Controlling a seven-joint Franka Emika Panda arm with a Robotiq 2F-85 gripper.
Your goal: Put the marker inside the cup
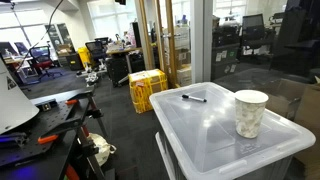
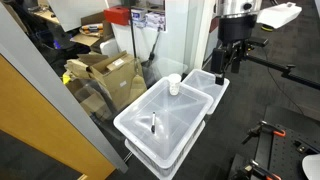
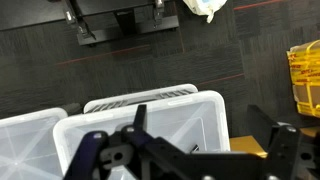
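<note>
The marker [image 1: 193, 98] is a thin white stick with a black cap, lying flat on the translucent white lid of a plastic bin [image 1: 210, 140]. It also shows in an exterior view [image 2: 153, 123] near the lid's near end. The cup [image 1: 250, 112] is a whitish paper cup standing upright on the same lid, and it also shows at the lid's far end [image 2: 175, 86]. My gripper [image 2: 222, 70] hangs from the arm, above and to the right of the cup, over a second bin, touching nothing. In the wrist view its fingers [image 3: 205, 128] are spread apart and empty. The cup is hidden there.
A second white bin [image 2: 216, 88] stands against the first. Cardboard boxes [image 2: 105, 70] and a glass wall lie behind them. A yellow crate [image 1: 147, 88] stands on the dark carpet and also shows in the wrist view [image 3: 305, 75]. Equipment on stands [image 2: 285, 70] is nearby.
</note>
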